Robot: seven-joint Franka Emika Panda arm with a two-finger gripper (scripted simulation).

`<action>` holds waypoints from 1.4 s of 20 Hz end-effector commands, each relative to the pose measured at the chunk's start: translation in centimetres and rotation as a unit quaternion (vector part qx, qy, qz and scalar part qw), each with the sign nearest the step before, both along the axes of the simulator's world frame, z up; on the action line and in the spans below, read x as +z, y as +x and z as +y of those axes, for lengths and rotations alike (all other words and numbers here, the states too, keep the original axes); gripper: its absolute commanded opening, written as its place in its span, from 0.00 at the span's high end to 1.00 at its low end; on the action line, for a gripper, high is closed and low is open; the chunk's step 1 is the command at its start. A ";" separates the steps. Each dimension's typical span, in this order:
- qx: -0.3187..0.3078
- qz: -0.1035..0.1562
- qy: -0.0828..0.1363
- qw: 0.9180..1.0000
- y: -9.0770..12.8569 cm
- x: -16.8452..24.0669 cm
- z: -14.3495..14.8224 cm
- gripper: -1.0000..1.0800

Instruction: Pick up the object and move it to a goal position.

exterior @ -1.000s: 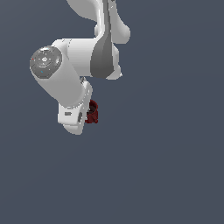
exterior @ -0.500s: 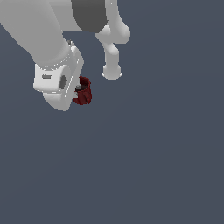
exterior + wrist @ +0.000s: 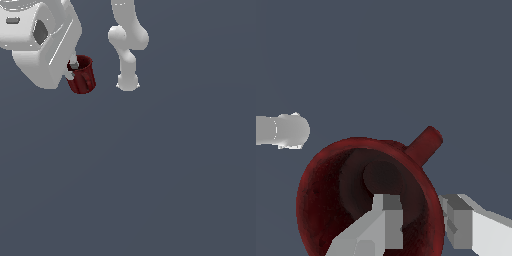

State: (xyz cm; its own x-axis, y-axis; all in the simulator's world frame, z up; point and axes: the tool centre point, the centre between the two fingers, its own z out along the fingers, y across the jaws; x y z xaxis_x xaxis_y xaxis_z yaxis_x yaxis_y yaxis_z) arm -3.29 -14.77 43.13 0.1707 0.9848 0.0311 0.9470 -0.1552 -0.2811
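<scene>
Currently the mug [image 3: 81,76] sits near the top of the exterior view, left of centre, dark red, tapered, tilted with its open mouth facing up and slightly toward the exterior view's left. Nothing touches its underside; only flat grey background shows behind it.

Wrist view looks straight into the mug [image 3: 351,195]: dark inside, round base visible deep down, handle [image 3: 424,143] sticking out from the rim on the far side.

Gripper [image 3: 423,222] is pinched on the rim wall. One finger [image 3: 383,220] is inside the mug against the inner wall, the other finger [image 3: 461,222] is outside, just beside the outer wall. The gap between them is narrow, only the mug wall in it. So the grasp is on the rim, near the handle but not on it.

Exterior view: the gripper [image 3: 74,67] meets the mug at its upper edge on the exterior view's left side; a grey fingertip shows at the rim. The white hand body [image 3: 42,45] is large, up and to the exterior view's left of the mug, touching it only through the fingers.

Arm [image 3: 127,42] runs down from the top edge, to the exterior view's right of the mug, apart from it. A white arm part [image 3: 281,130] also shows in the wrist view, clear of the mug.
</scene>
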 end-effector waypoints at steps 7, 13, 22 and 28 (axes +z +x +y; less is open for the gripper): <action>0.000 0.000 0.000 1.000 -0.8 6.0 -1.1 1.00; -0.001 0.000 0.000 1.000 -1.1 8.5 -1.6 1.00; -0.001 0.000 0.000 1.000 -1.2 10.3 -2.0 1.00; -0.001 0.000 0.000 1.000 -1.2 10.6 -2.1 1.00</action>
